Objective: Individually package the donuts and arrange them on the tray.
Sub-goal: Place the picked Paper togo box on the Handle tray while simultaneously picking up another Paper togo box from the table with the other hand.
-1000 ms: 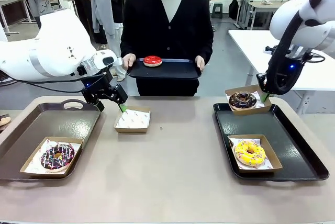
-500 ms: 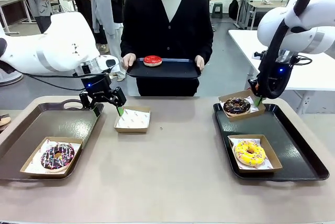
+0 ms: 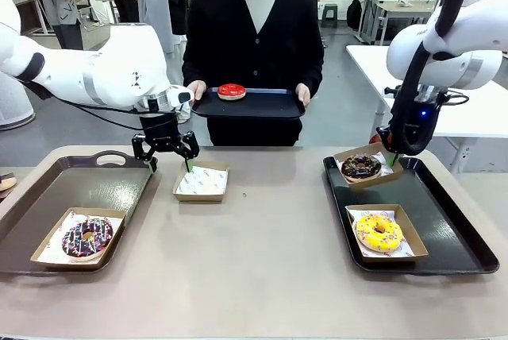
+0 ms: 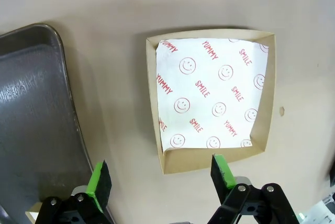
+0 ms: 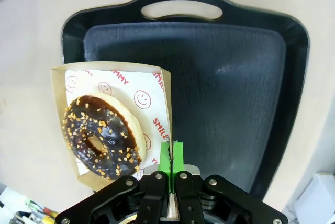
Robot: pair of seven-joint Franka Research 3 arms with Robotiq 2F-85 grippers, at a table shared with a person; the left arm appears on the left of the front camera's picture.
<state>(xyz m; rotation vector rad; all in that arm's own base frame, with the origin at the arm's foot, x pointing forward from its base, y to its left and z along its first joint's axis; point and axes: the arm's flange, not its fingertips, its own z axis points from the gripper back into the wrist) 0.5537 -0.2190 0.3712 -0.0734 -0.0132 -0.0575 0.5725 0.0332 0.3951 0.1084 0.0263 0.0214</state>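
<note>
Front view: the right gripper, jaws clamped on one wall of a cardboard box, holds the chocolate donut over the far left corner of the black tray; the box seems tilted, its gripped side higher. The yellow donut lies flat in its box on that tray. The left gripper, jaws apart, hovers beside an empty paper-lined box.

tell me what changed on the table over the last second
The right pincer, shut on the rim of the chocolate donut's box, carried it leftward and down to the black tray's far left corner. The left pincer, open, drifted right above the empty box. The other donuts stayed put.
</note>
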